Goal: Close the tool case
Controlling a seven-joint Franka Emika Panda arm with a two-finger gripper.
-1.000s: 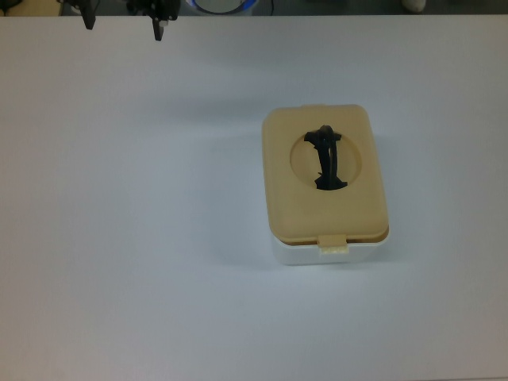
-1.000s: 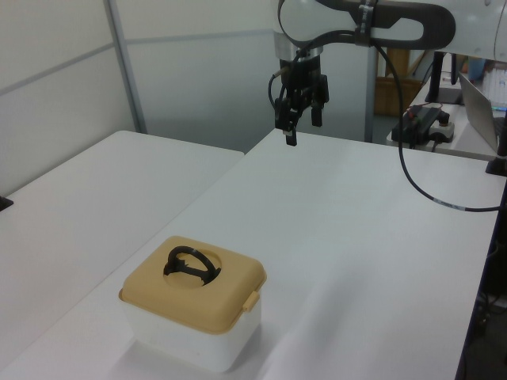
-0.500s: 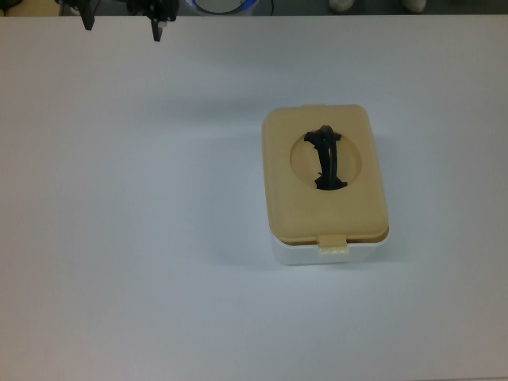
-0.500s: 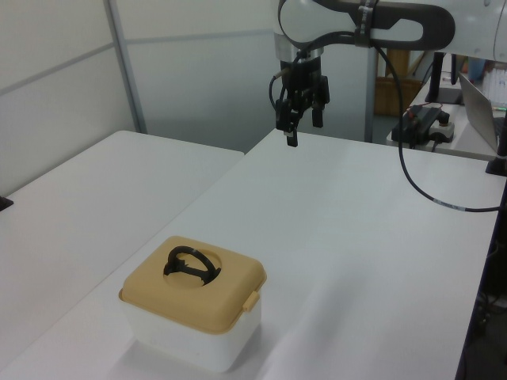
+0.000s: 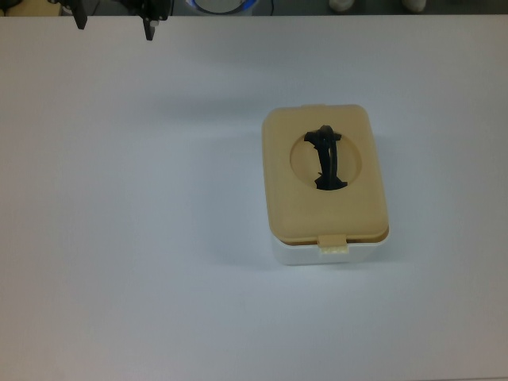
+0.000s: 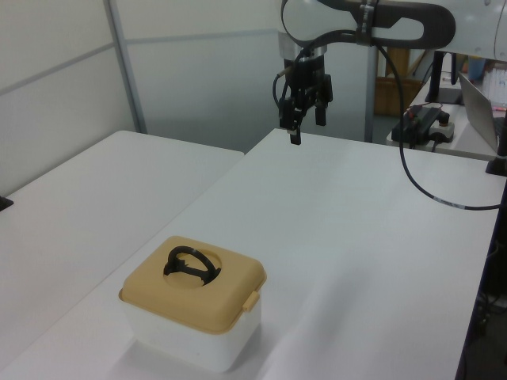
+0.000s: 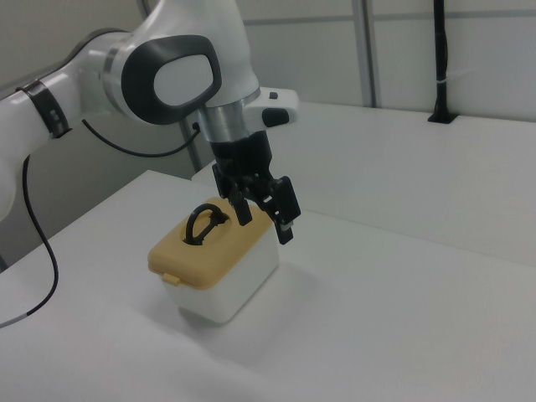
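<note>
Top view: we see tool case (image 5: 326, 186) on white table (image 5: 143, 238), tan lid (image 5: 324, 210) seated over white box (image 5: 317, 254), black handle (image 5: 326, 159) in round recess. Gripper (image 5: 111, 20) cut off at upper edge, only fingertips visible. Left view gives us what top lacks: gripper (image 6: 305, 127) raised, well apart from case, fingers spread, grasping nothing. Right view adds arm (image 7: 167, 75), case behind gripper.

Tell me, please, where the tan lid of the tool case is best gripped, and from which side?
Probably the black handle, taken from straight above. It arches up out of the round recess in the lid, so fingers could close across it. The hand is far off, open.
</note>
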